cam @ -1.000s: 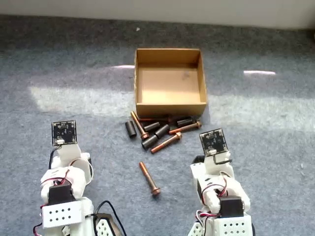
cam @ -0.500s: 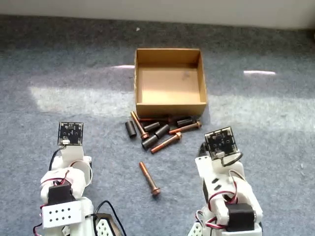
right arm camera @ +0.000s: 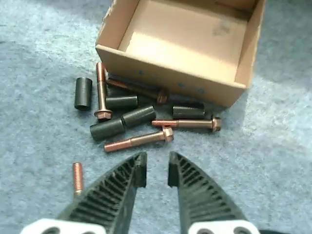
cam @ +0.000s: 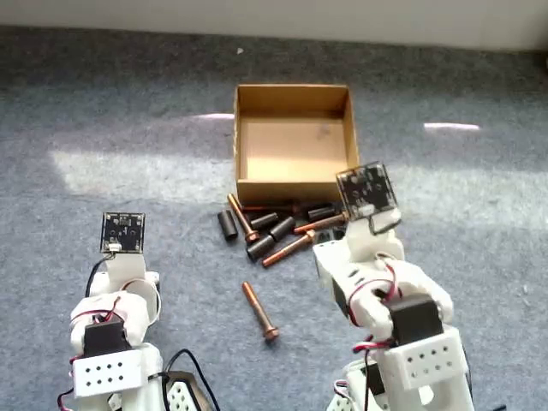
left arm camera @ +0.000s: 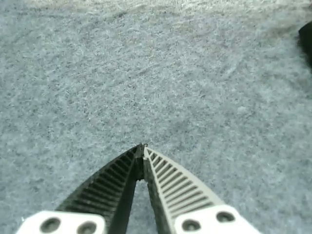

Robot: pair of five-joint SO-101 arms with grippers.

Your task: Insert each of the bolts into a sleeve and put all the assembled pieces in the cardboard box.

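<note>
The cardboard box stands open with nothing inside, also seen as the box in the right wrist view. In front of it lie several copper bolts and black sleeves in a loose pile. One sleeve lies a little apart. A single bolt rests nearer the arms, between them. My right gripper hovers just short of the pile, open by a narrow gap and holding nothing. My left gripper is shut over bare carpet, away from the pile.
Grey carpet covers the whole surface. The right arm stretches toward the box's near right corner. The left arm stays folded at the near left. A dark object shows at the edge of the left wrist view.
The right arm has swung forward toward the pile and the box. The left arm's wrist shifted slightly to the right early on, then stayed still. Bolts and sleeves have not moved.
</note>
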